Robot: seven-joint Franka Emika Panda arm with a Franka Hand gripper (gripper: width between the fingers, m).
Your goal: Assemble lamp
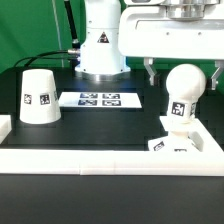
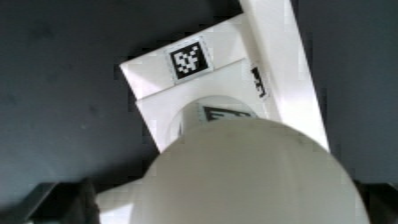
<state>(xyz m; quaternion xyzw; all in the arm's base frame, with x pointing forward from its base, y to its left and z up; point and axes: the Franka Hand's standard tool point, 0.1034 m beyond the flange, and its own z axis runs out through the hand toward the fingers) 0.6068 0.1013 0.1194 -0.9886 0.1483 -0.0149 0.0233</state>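
Observation:
The white ball bulb (image 1: 185, 85) stands upright on the small blocky base (image 1: 172, 143), which carries square tags, at the exterior view's right. My gripper (image 1: 183, 72) is open and hangs over the bulb. Its two fingers straddle the top of the ball, one on each side and apart from it. The tapered shade (image 1: 40, 96) stands alone, wide end down, at the exterior view's left, two tags showing. In the wrist view the bulb (image 2: 240, 170) fills the near part, with the tagged base (image 2: 192, 75) beyond it. Two dark fingers show beside the ball.
The marker board (image 1: 98, 99) lies flat at the middle back, in front of the robot's base (image 1: 100, 50). A low white rail (image 1: 100, 160) runs along the front of the black table and up its left side.

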